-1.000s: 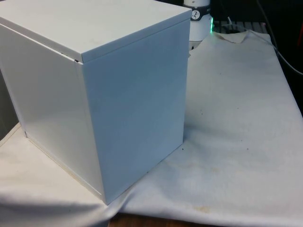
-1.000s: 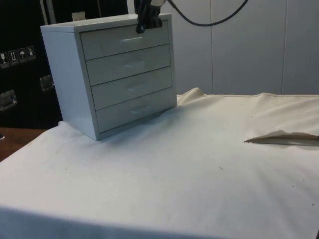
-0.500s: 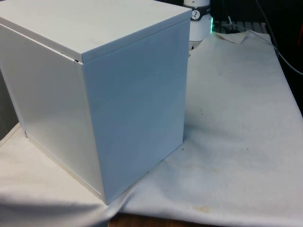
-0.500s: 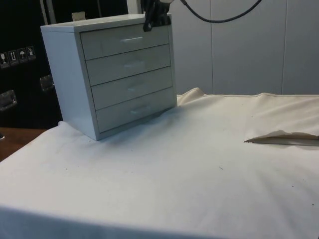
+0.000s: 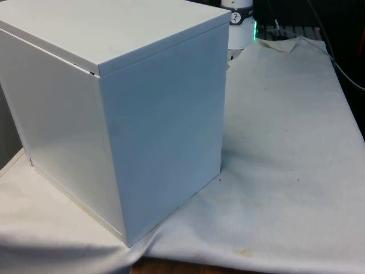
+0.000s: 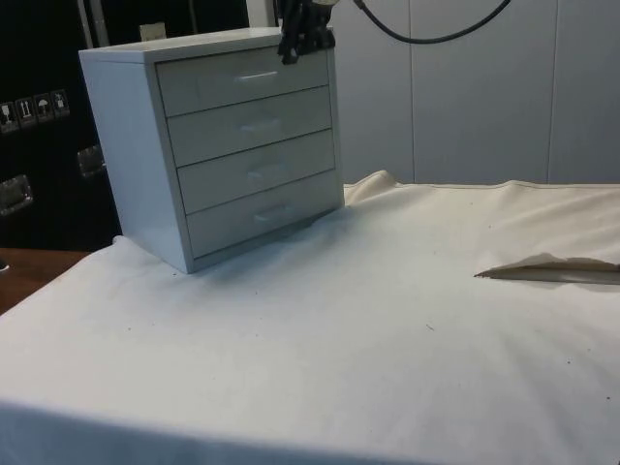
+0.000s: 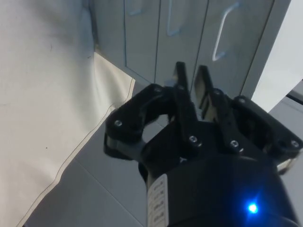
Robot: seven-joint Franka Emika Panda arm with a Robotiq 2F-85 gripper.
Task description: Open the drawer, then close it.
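White cloth [image 6: 407, 349] covered the table, and on it stood the chest [image 6: 218, 155], its four drawers all shut flush. Its top drawer [image 6: 242, 79] carried a handle [image 6: 258, 75] at mid-front.

The gripper [image 6: 302, 44] hung at the chest's upper front corner, above the top drawer's end and off to one side of the handle. In the wrist view the fingers [image 7: 181, 80] stood close together with a narrow gap, holding nothing.

Probable faults, judged from this pose:
- With the fingers offset from the handle, a pull could miss it or catch one end and slip off.
- With the gap so narrow, the fingers could butt against the handle rather than straddle it.
- A skewed pull could drag the chest across the cloth.
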